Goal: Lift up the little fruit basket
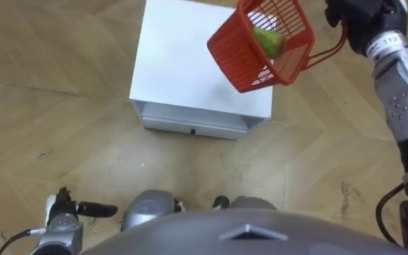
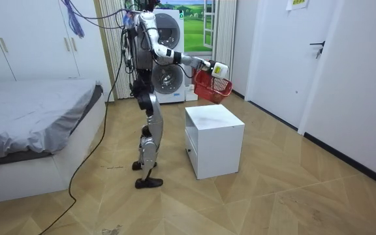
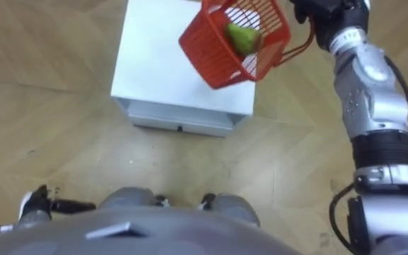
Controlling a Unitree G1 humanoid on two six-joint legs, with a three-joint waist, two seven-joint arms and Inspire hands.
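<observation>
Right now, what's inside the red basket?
A green fruit lies inside the red basket, which hangs tilted from the right hand above the white cabinet. The mesh walls hide part of its floor; more fruit cannot be ruled out.

Humanoid robot: silver-grey shells over black joints, dark torso, black feet. Forearm casing rounded, dotted with small dark fasteners. Right hand black, white printed tag at the wrist; left hand grey-backed with dark fingers. Black cables loop beside both arms. Straps rise from the shoulders.
</observation>
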